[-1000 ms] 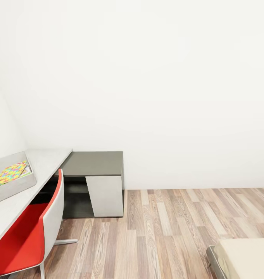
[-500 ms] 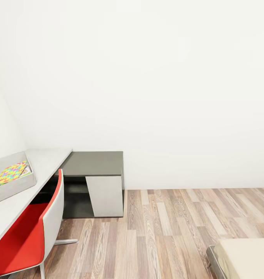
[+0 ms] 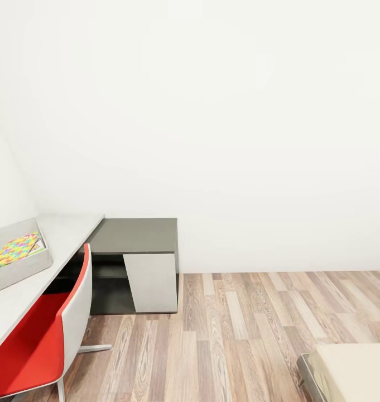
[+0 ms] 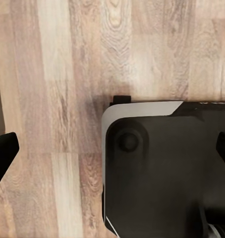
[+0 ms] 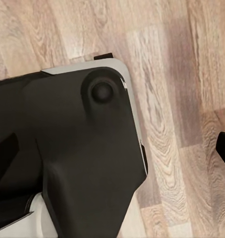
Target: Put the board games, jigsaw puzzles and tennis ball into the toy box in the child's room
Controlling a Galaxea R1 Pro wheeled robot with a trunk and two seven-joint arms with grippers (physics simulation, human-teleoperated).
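At the left edge of the head view, the light-grey toy box [image 3: 19, 269] sits on the pale table [image 3: 70, 231]. A jigsaw puzzle [image 3: 14, 249] with bright interlocking pieces lies inside it. A corner of the beige bed [image 3: 357, 371] shows at the bottom right. In the left wrist view my left gripper [image 4: 112, 151] hangs open over the wood floor and my dark base [image 4: 162, 173], nothing between its fingers. My right gripper [image 5: 115, 148] is open too, above the base [image 5: 78, 148]. The board games and the tennis ball are out of view.
A red-and-white chair [image 3: 42, 338] stands pushed against the table's front edge. The lower dark-grey cabinet [image 3: 136, 234] joins the table against the white wall. Wood-plank floor [image 3: 240, 335] stretches between the cabinet and the bed.
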